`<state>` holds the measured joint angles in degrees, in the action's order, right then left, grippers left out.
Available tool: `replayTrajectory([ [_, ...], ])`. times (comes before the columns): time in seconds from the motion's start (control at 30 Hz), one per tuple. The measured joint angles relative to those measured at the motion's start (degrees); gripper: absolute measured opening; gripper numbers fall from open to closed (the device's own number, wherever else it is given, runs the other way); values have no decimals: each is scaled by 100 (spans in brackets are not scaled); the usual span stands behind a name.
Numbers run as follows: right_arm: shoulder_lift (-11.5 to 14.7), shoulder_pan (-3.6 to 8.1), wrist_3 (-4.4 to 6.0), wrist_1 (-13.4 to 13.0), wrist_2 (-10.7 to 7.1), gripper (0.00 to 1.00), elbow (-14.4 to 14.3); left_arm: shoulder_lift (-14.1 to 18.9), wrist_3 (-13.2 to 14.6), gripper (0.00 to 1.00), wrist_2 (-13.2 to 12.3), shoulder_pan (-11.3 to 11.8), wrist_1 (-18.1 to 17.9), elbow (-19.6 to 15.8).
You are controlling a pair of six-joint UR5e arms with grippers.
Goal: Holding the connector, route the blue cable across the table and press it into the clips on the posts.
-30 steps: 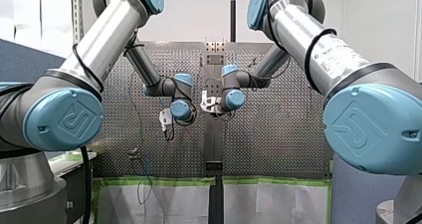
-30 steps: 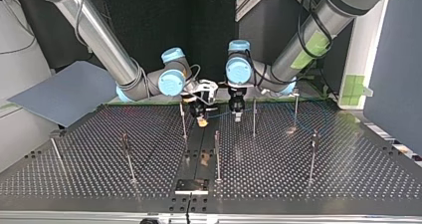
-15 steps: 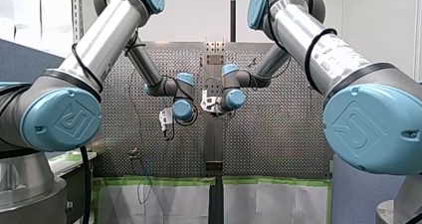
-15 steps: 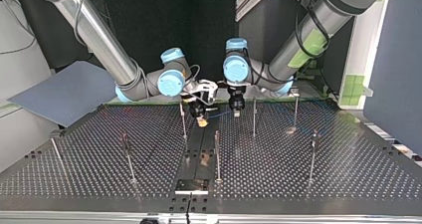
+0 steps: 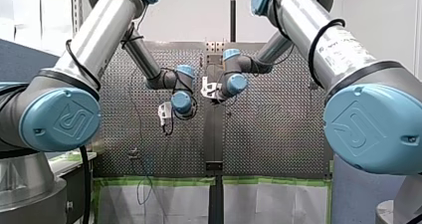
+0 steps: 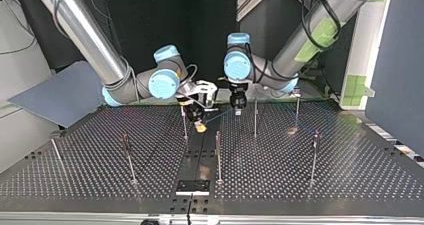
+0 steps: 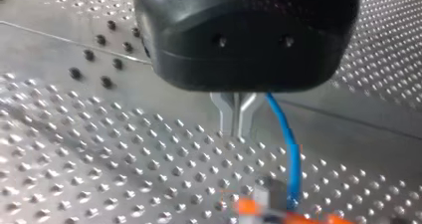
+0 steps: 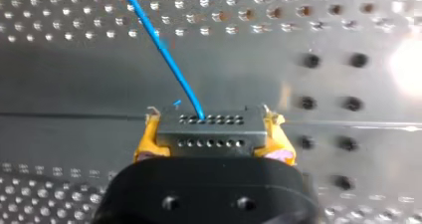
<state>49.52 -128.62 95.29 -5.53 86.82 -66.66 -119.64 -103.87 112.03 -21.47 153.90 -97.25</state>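
Two grippers sit close together over the middle of the table (image 6: 310, 185). My right gripper (image 8: 211, 140) is clamped tight, its yellow pads squeezing the grey connector (image 8: 209, 127) from both sides, over the plain centre strip. From the connector the blue cable (image 8: 164, 50) runs off toward my left gripper (image 7: 234, 129). Its metal fingers are pinched together, and the cable passes just beside them, not between. Thin posts (image 6: 255, 117) stand on either side.
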Motion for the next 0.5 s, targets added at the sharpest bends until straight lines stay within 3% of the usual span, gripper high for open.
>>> replayTrajectory([
  [0.2, 357, 12, 10, 334, 15, 0, -204, 371, 14, 0, 66, -45, 64, -156],
  [0.5, 919, 49, 16, 456, -3, 0, -595, 937, 39, 0, 70, -114, 198, -187],
])
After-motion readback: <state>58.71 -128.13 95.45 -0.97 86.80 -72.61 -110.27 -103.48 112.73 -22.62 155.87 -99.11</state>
